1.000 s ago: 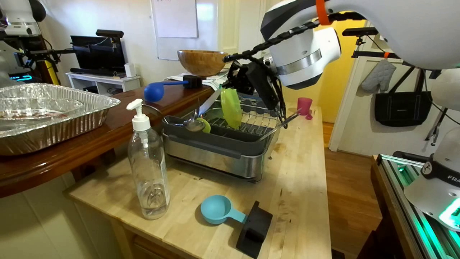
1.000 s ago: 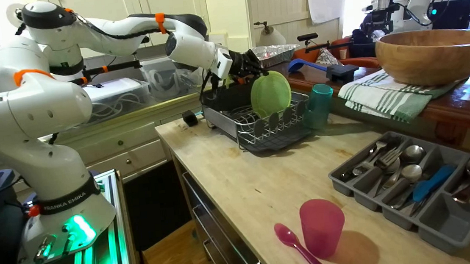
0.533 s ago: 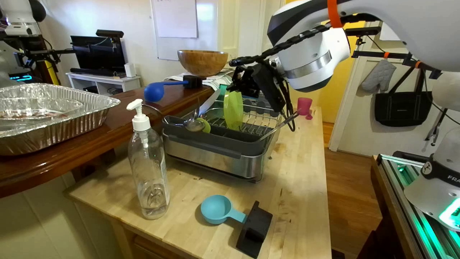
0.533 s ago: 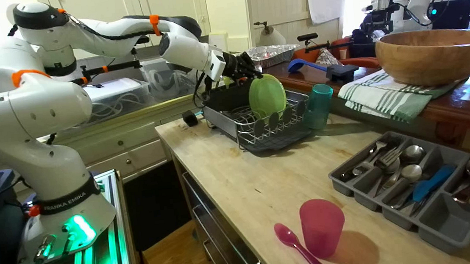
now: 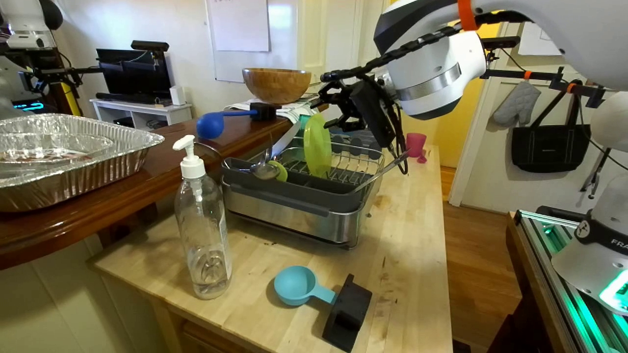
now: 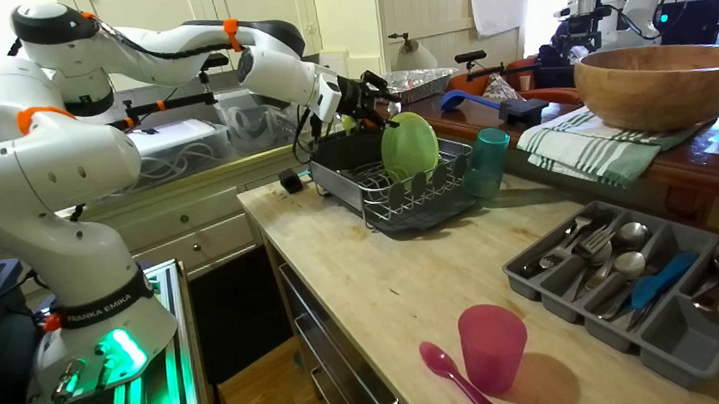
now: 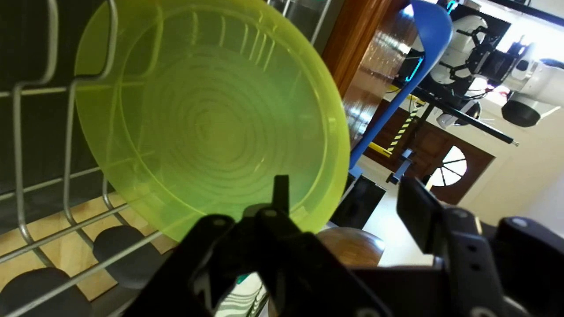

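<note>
A translucent yellow-green plate (image 5: 318,147) stands on edge in the wire dish rack (image 5: 289,212), leaning slightly. Its broad ringed face fills much of the wrist view, where the plate (image 7: 220,119) rests among the wire tines. My gripper (image 5: 322,113) hovers just beside the plate's upper rim, its jaws spread apart with nothing held. Seen from the wrist, one finger of the gripper (image 7: 345,182) overlaps the plate's lower right part, while the other is well off to the right. Whether that nearer finger touches the plate, I cannot tell.
A teal cup (image 6: 487,161) is at the rack's side. On the counter are a pump bottle (image 5: 203,240), a light-blue scoop (image 5: 296,286), a pink cup (image 6: 494,349), a pink spoon (image 6: 438,359) and a cutlery tray (image 6: 687,336). A wooden bowl (image 6: 668,87) occupies the raised ledge.
Earlier the jaws were closed at the plate's top rim. They have since spread, and the arm has drawn back toward its base. The plate sits slightly lower and stays standing in the rack.
</note>
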`<state>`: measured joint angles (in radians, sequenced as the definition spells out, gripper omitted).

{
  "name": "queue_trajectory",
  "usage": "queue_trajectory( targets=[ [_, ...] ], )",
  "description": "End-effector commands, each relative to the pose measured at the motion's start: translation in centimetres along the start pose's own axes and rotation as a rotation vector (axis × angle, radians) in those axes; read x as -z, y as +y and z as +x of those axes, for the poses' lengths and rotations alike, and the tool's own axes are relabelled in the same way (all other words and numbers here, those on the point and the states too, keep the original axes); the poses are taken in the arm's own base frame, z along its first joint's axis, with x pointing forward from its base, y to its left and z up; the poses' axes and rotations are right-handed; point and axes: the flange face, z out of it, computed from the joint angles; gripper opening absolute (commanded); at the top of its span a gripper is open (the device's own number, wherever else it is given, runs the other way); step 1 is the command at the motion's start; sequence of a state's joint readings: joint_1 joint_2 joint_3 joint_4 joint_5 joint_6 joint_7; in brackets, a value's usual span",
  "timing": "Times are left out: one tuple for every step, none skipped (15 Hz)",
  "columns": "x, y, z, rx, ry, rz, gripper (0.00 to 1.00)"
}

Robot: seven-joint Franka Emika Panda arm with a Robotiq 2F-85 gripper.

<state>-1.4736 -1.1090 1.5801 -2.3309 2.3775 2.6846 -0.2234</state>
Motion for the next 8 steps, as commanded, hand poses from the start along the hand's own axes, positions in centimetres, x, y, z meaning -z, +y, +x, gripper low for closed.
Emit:
queue_trajectory(
  targets=[
    [0.9, -0.6, 0.9, -0.023, -0.028, 0.039, 0.97],
    [1.0, -1.0, 1.1, -0.027, -0.036, 0.041, 1.0],
    [1.2, -1.2, 1.4, -0.028, -0.037, 0.048, 1.0],
    [1.2, -1.3, 1.5, -0.031, -0.051, 0.05, 1.0],
    [1.3, -1.5, 1.7, -0.035, -0.06, 0.05, 1.0],
    [1.4, -1.7, 1.9, -0.035, -0.072, 0.05, 1.0],
    [1.5, -1.8, 2.3, -0.034, -0.077, 0.047, 1.0],
    [1.5, -1.9, 2.6, -0.031, -0.089, 0.041, 1.0]
  ],
)
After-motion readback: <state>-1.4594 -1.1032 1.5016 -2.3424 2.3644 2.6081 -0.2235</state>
